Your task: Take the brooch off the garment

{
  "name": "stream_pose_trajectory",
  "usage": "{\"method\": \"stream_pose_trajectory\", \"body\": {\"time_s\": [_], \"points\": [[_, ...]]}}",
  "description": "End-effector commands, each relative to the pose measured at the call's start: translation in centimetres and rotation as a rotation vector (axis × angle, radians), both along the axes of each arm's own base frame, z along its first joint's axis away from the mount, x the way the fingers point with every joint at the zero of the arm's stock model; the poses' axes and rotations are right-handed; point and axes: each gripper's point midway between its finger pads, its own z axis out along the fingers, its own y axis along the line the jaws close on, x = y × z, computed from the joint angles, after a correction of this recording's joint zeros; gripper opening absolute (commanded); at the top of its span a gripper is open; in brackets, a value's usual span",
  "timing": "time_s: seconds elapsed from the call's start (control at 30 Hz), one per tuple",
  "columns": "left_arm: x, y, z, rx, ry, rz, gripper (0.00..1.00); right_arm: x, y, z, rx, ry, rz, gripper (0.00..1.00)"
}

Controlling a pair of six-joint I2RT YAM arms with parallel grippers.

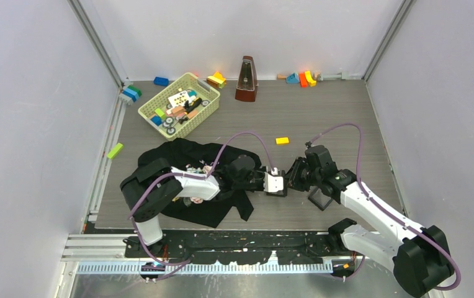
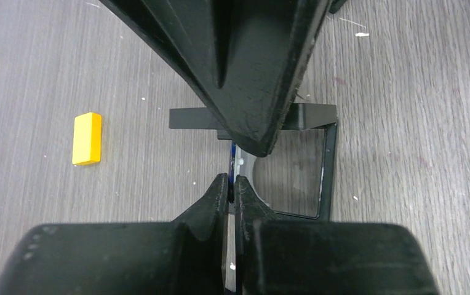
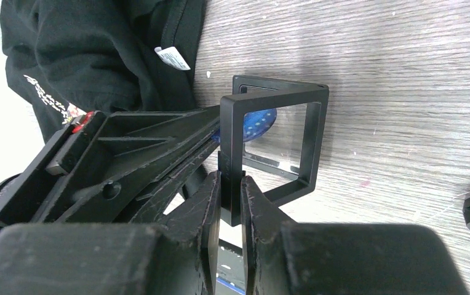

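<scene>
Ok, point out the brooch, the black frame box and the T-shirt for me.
brooch [image 3: 257, 126]: right wrist view, its blue dotted face inside the frame.
black frame box [image 3: 312, 135]: right wrist view, the frame's right-hand bar.
T-shirt [image 3: 97, 49]: right wrist view, plain black fabric above the white lettering.

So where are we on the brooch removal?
Done: brooch is off the garment. In hand: left gripper pinches it at the black frame box, which the right gripper clamps. Left: release it into the box, probably.
</scene>
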Motion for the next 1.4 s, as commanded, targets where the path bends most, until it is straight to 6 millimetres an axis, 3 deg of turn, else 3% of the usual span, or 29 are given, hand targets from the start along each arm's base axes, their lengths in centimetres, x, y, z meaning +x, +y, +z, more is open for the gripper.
{"method": "stream_pose_trajectory", "body": {"time_s": [0.0, 0.33, 0.53, 0.6, 0.67, 0.7, 0.77, 0.9, 1.13, 1.37], "points": [[0.0, -0.5, 0.0, 0.019, -0.010, -0.024, 0.00, 1.0, 0.6, 1.4, 0.050, -0.059, -0.017, 0.01], [-0.2, -0.7, -0.7, 0.047, 0.014, -0.034, 0.00, 1.2, 0.8, 1.4, 0.063, -0.059, -0.028, 0.01], [-0.5, -0.6, -1.3, 0.112, 0.057, -0.047, 0.24, 1.3, 0.9, 1.3, 0.067, -0.058, -0.028, 0.01], [-0.8, -0.5, -1.4, 0.133, 0.078, -0.057, 0.28, 1.3, 0.8, 1.2, 0.063, -0.056, -0.031, 0.01], [-1.2, -0.5, -1.1, 0.124, 0.090, -0.071, 0.37, 1.3, 0.7, 1.1, 0.055, -0.052, -0.037, 0.01], [-1.4, -0.4, -1.0, 0.120, 0.092, -0.077, 0.49, 1.3, 0.6, 1.0, 0.051, -0.050, -0.041, 0.01], [-1.8, -0.2, -0.4, 0.109, 0.092, -0.089, 0.62, 1.5, 0.2, 0.7, 0.027, -0.045, -0.058, 0.01], [-2.5, 0.3, 0.7, 0.090, 0.109, -0.097, 0.78, 1.7, -0.4, 0.5, -0.018, -0.039, -0.073, 0.01], [-3.2, 1.3, 3.8, 0.034, 0.120, -0.067, 0.79, 2.7, -2.2, 0.9, -0.130, -0.053, -0.129, 0.02], [-3.4, 3.6, 6.9, -0.022, 0.174, 0.055, 0.84, 5.1, -5.2, 1.0, -0.318, -0.102, -0.209, 0.03]]}}
